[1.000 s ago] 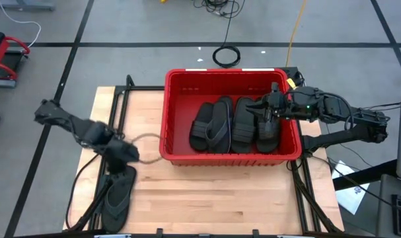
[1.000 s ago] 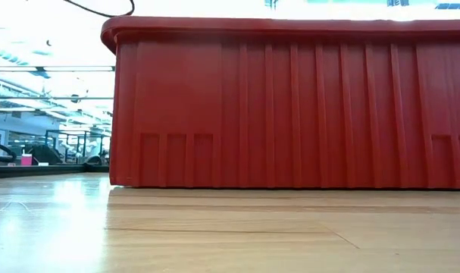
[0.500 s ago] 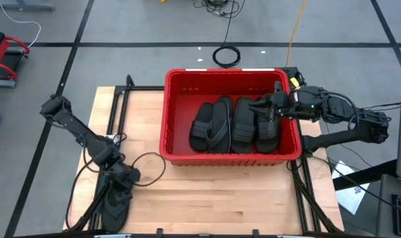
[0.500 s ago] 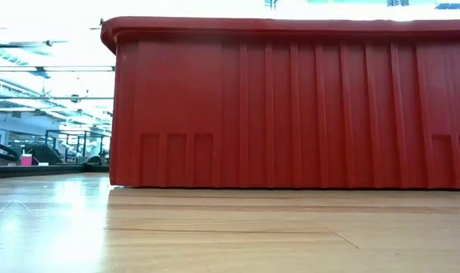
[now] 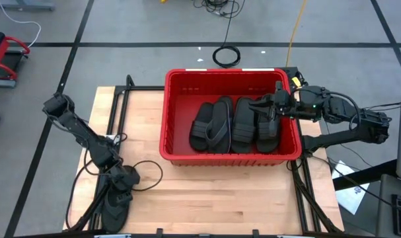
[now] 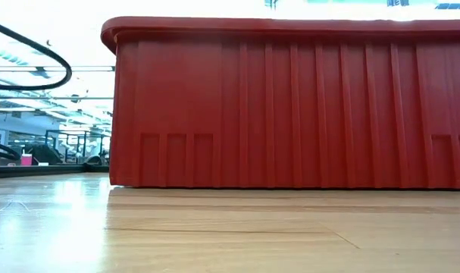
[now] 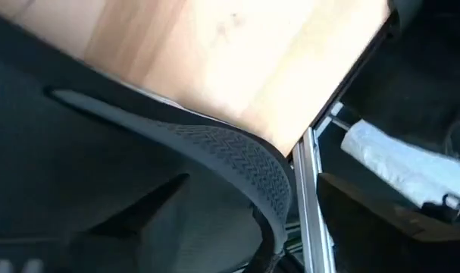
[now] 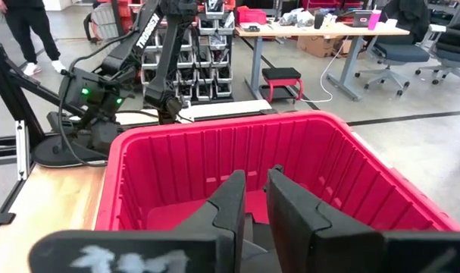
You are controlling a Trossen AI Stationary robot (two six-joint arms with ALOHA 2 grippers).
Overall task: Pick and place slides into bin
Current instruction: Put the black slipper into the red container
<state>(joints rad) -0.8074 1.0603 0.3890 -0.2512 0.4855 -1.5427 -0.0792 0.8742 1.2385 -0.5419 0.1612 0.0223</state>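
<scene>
Here, three black sandals (image 5: 232, 125) with wide straps and a flip-flop lie side by side on the floor of the red crate (image 5: 177, 86), a deep bin with ribbed walls. A dark grey flip-flop (image 5: 115, 203) lies on the wooden table (image 5: 207, 192) at its front left corner, well apart from the crate. The left gripper (image 5: 124, 180) sits low over that flip-flop, fingers spread wide. The right gripper (image 5: 265, 111) hangs over the crate above the rightmost sandal, its fingers (image 8: 289, 206) nearly pressed together, holding nothing.
</scene>
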